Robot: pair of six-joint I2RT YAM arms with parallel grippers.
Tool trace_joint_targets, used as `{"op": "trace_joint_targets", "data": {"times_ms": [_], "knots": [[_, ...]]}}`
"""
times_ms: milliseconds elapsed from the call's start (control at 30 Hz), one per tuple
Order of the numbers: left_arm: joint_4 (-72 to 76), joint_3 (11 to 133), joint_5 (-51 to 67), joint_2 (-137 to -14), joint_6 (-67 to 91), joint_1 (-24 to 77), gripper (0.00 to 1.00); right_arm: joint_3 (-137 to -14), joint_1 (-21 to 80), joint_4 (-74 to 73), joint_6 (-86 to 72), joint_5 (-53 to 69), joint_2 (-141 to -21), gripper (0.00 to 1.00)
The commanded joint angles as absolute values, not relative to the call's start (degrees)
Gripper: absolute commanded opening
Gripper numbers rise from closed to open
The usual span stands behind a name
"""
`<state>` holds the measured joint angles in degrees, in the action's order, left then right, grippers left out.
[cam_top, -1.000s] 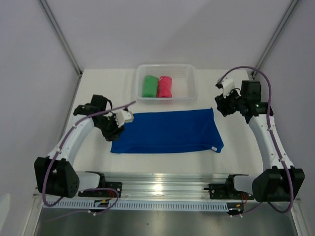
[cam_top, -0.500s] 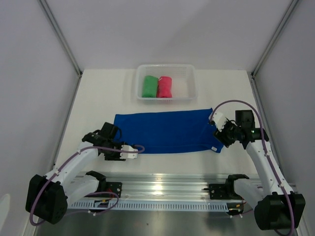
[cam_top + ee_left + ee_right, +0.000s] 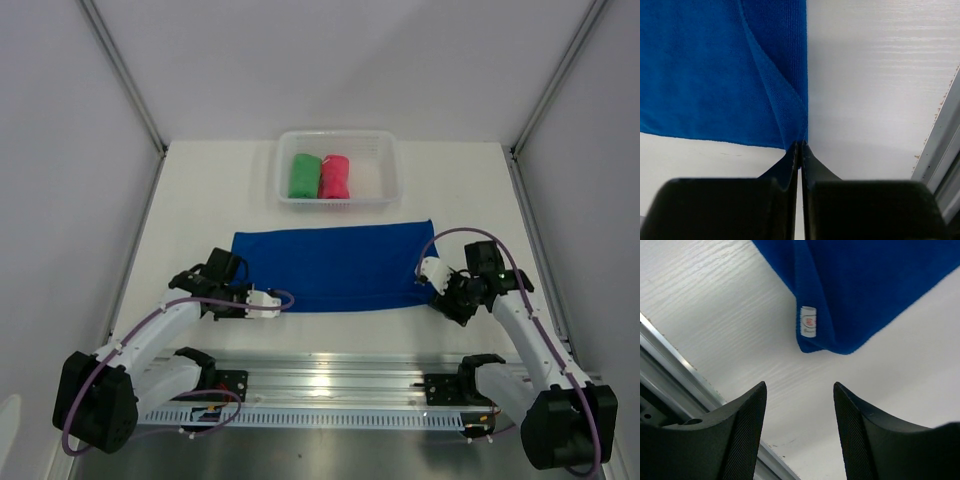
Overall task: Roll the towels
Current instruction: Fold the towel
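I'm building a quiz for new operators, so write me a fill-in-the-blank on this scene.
The left gripper is ____ on a corner of the blue towel.
The right gripper stands ____ near the corner bearing the white label.
The white basket holds ____ rolled towels: the green towel and the pink-red towel.
Missing: shut; open; two.
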<state>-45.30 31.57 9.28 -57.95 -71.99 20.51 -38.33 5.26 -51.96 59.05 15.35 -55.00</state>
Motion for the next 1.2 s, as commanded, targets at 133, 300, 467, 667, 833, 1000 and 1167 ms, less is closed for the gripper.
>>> {"op": "trace_joint_targets", "data": {"times_ms": [133, 300, 467, 667, 833, 1000, 1167], "knots": [[-46.93, 33.57, 11.77, -57.22, -61.28, 19.25, 0.01, -32.79, 8.0, -45.71, 60.21, 12.4, -56.33, 0.53], [-48.16, 34.37, 13.45, -56.16, -57.75, 18.19, 0.01, -32.08, 8.09, -44.21, 59.77, 13.1, -57.65, 0.5], [-48.34, 33.66, 13.62, -55.37, -57.04, 18.19, 0.01, -31.81, 8.09, -39.99, 58.01, 10.9, -59.23, 0.51], [-47.64, 33.84, 13.45, -55.2, -56.87, 18.11, 0.01, -31.29, 8.17, -36.48, 57.48, 10.37, -61.35, 0.54], [-47.55, 33.4, 13.27, -55.46, -57.39, 18.02, 0.01, -31.73, 8.44, -36.82, 58.27, 11.51, -62.93, 0.54], [-47.81, 33.57, 13.27, -56.07, -57.3, 17.84, 0.01, -31.47, 10.02, -36.47, 58.62, 10.46, -64.95, 0.52], [-47.64, 32.78, 13.01, -56.42, -58.62, 17.67, 0.01, -30.32, 10.28, -35.51, 58.28, 10.28, -65.04, 0.39]]}}
